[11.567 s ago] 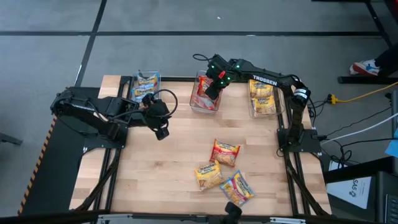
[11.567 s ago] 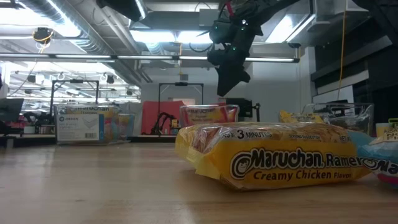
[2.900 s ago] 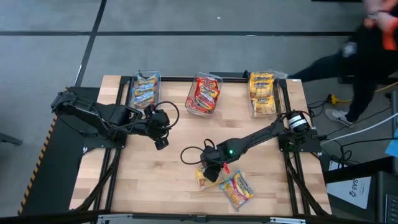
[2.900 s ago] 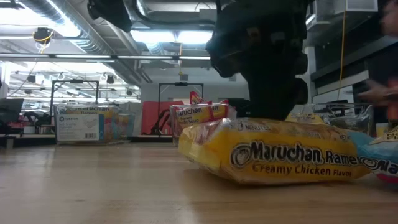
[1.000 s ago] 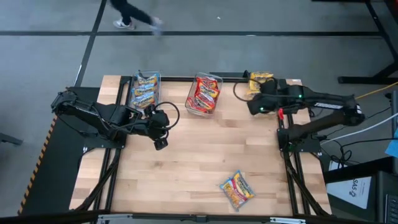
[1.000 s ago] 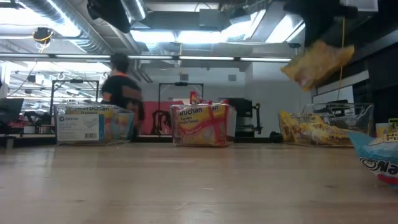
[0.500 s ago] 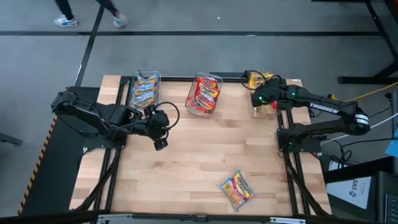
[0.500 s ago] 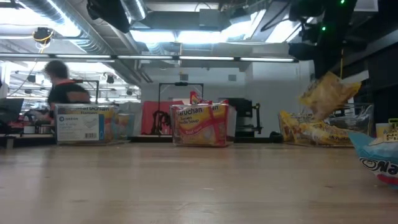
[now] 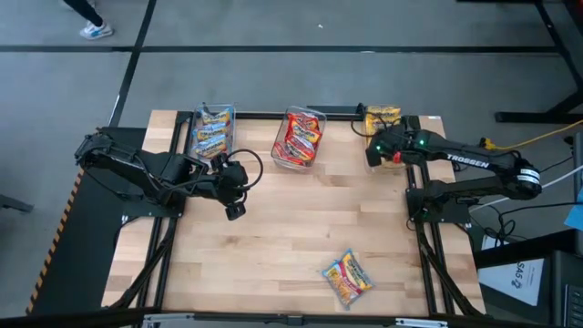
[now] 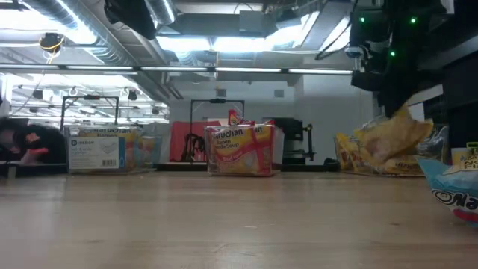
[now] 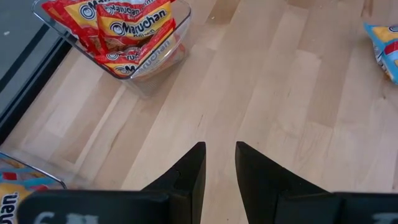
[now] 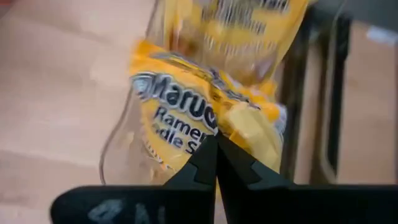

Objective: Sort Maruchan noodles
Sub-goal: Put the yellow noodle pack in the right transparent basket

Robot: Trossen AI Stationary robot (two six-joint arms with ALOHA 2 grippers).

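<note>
On the left of the wooden table (image 9: 273, 237) the left arm waits, its gripper (image 9: 237, 209) hanging over bare wood just in front of the left bin (image 9: 211, 133), which holds blue noodle packets (image 9: 212, 128). In the left wrist view its two dark fingers (image 11: 189, 171) stand slightly apart with nothing between them.

At the middle of the far edge sits a clear bin (image 9: 299, 138) stacked with red noodle packets (image 9: 301, 135); the same red packets (image 11: 121, 28) show in the left wrist view.

Toward the near edge, right of centre, one blue packet (image 9: 346, 277) lies alone on the wood, well apart from the bins.

On the right, the right gripper (image 9: 375, 151) hangs over the right bin (image 9: 387, 137) at the far right corner. Its fingers (image 12: 208, 163) are pressed together, pinching the edge of a yellow noodle packet (image 12: 186, 115). In the low view that packet (image 10: 392, 138) hangs tilted, low over the yellow packets (image 10: 358, 158) already in the bin.
</note>
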